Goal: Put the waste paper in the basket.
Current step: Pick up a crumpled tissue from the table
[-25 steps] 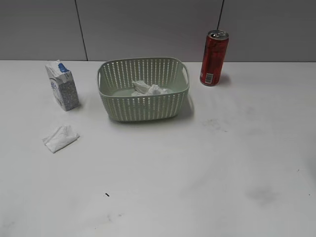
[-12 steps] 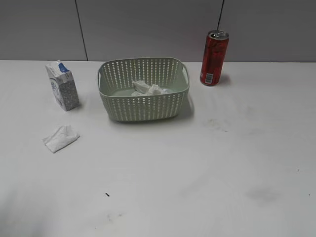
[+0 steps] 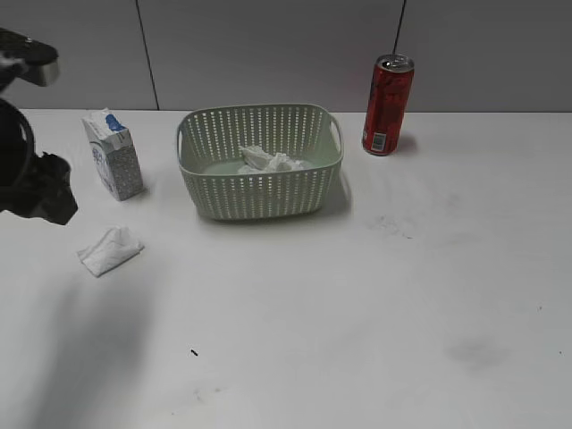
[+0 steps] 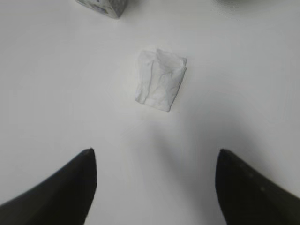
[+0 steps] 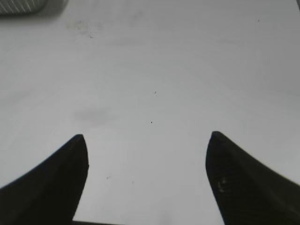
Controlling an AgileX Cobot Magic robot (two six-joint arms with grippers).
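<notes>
One crumpled white waste paper wad (image 3: 110, 249) lies on the table at the left, in front of the carton; it also shows in the left wrist view (image 4: 160, 79). More white waste paper (image 3: 268, 162) lies inside the pale green slotted basket (image 3: 259, 192). My left gripper (image 4: 154, 157) is open and empty, above the table short of the loose wad. The left arm (image 3: 31, 179) shows at the left edge of the exterior view. My right gripper (image 5: 146, 138) is open and empty over bare table.
A grey-white speckled carton with a blue mark (image 3: 113, 154) stands left of the basket; its corner shows in the left wrist view (image 4: 105, 5). A tall red drink can (image 3: 387, 105) stands at the back right. A basket corner (image 5: 21, 7) shows in the right wrist view.
The left arm has come into the exterior view at the left edge, above the loose wad. Paper, basket, carton and can have not moved.
</notes>
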